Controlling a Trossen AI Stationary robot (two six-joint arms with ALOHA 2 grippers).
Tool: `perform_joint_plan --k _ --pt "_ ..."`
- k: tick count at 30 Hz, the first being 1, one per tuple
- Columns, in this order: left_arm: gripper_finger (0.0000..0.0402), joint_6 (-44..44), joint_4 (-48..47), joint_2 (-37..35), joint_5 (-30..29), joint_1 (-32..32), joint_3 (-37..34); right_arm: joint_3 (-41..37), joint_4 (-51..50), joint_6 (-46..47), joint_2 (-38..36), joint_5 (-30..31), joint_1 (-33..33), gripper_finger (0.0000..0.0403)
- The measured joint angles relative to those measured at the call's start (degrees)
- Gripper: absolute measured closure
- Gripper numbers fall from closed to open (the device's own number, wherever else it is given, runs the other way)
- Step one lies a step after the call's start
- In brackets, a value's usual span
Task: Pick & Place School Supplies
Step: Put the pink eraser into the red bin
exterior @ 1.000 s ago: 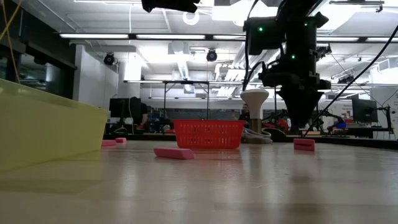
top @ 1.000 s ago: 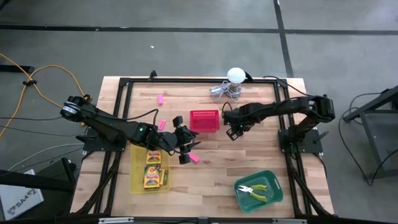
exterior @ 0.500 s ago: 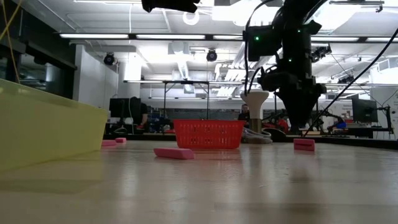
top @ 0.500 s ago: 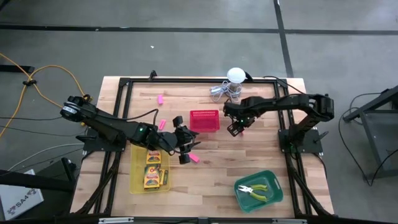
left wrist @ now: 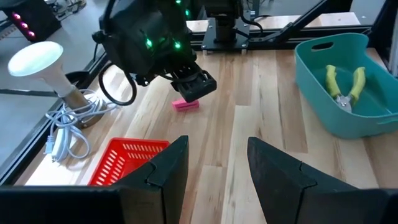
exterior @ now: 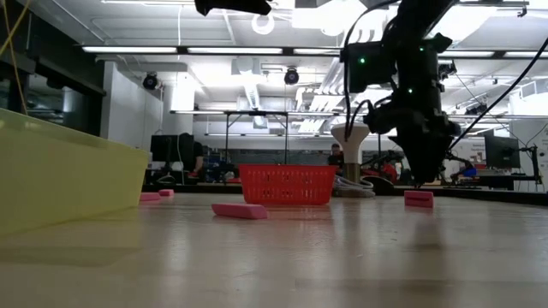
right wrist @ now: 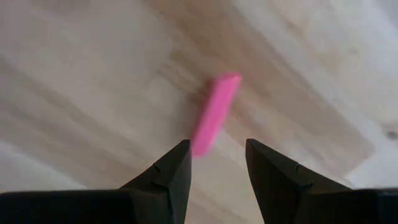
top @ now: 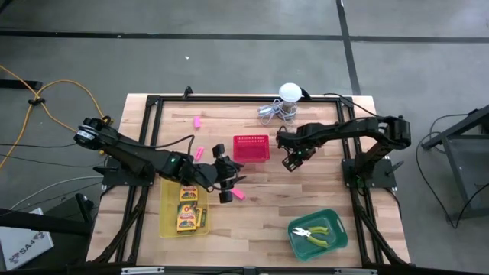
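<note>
A pink eraser [right wrist: 214, 115] lies flat on the wooden table, right of the red basket [top: 251, 147]. My right gripper [right wrist: 217, 149] hangs open just above it, pointing down, with the eraser's near end showing between the fingertips. The left wrist view shows the same eraser [left wrist: 186, 104] under that gripper [left wrist: 194, 89]. My left gripper [top: 227, 182] hovers open and empty near the table's middle, above another pink eraser [top: 238, 194]. Two more erasers [top: 197, 121] [top: 200, 153] lie on the left half.
A yellow tray [top: 166, 218] with crayon boxes stands at the near left. A green tray [top: 336, 229] holding pliers [top: 312, 234] stands at the near right. A white lamp with coiled wire [top: 284, 105] sits at the far edge. Bare wood lies between the trays.
My right gripper has sunk a little and drifted toward the table's right edge, closing in on the pink eraser beneath it; its fingers stay open. The eraser has not moved.
</note>
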Motion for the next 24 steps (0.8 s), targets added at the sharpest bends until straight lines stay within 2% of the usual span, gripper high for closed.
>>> perform_joint_plan --k 12,24 --pt "0.0242 0.03 0.01 0.00 0.01 0.02 0.00 -0.29 4.53 -1.58 0.00 -1.13 -0.09 0.0260" --pt "0.0242 -0.04 0.05 0.00 -0.02 0.03 0.00 -8.66 14.89 0.31 -0.04 -1.76 -0.39 0.0260"
